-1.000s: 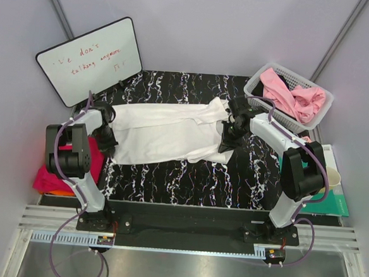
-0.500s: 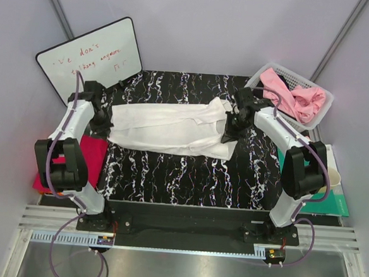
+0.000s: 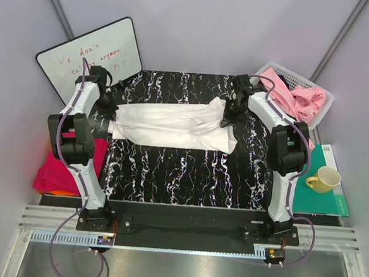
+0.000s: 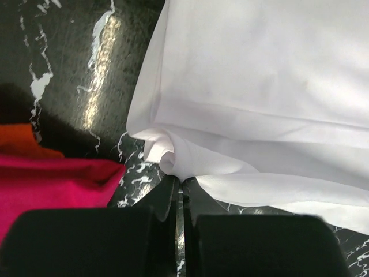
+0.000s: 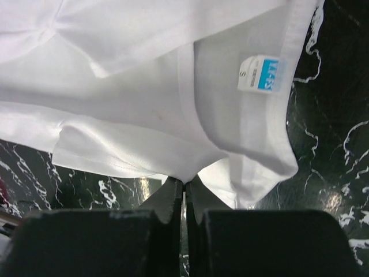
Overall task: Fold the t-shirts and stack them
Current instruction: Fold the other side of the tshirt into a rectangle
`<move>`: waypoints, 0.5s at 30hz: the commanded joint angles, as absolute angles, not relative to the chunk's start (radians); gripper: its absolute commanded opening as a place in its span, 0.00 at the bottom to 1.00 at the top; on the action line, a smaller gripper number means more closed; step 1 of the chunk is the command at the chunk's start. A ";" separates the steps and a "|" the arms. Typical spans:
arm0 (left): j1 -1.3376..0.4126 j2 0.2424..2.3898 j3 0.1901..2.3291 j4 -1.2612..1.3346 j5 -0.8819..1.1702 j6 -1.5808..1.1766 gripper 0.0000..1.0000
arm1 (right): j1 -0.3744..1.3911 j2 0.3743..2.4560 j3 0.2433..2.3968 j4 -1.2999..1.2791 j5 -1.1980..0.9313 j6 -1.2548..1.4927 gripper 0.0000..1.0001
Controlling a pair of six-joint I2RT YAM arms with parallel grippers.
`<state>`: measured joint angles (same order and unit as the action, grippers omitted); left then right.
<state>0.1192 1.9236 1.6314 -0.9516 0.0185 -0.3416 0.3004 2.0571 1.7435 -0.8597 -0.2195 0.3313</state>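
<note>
Both arms swung farther back, white t-shirt (image 3: 172, 126) now a narrower band; left gripper (image 4: 182, 183) and right gripper (image 5: 184, 186) each clamped tight on its ends.

On your left gripper (image 4: 180, 190) the fingers (image 4: 170, 201) are pressed together, pinching an edge of the white t-shirt (image 4: 259, 86) at their tips; your right gripper (image 5: 184, 187) pinches it likewise. Both arms reach far forward.
</note>
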 commanded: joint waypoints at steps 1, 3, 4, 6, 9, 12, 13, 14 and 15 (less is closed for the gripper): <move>0.123 1.991 1.726 -0.959 0.061 -0.351 0.00 | 0.276 2.124 1.841 -0.856 -0.192 0.317 0.00; 0.123 2.015 1.746 -0.959 0.068 -0.350 0.00 | 0.265 2.151 1.874 -0.857 -0.184 0.322 0.00; 0.124 2.022 1.750 -0.957 0.069 -0.351 0.00 | 0.262 2.157 1.893 -0.857 -0.181 0.331 0.00; 0.123 2.039 1.767 -0.956 0.078 -0.348 0.04 | 0.253 2.175 1.911 -0.856 -0.186 0.337 0.00; 0.123 2.052 1.784 -0.959 0.075 -0.345 0.56 | 0.252 2.200 1.951 -0.857 -0.186 0.345 0.00; 0.123 2.062 1.792 -0.965 0.055 -0.353 0.99 | 0.252 2.229 2.000 -0.857 -0.190 0.347 0.00; 0.121 2.063 1.795 -0.971 0.057 -0.357 0.99 | 0.252 2.246 2.028 -0.857 -0.195 0.348 0.00; 0.123 2.063 1.790 -0.971 0.058 -0.357 0.99 | 0.252 2.258 2.043 -0.857 -0.201 0.348 0.00; 0.123 2.065 1.789 -0.974 0.057 -0.357 0.99 | 0.252 2.272 2.063 -0.870 -0.206 0.345 0.00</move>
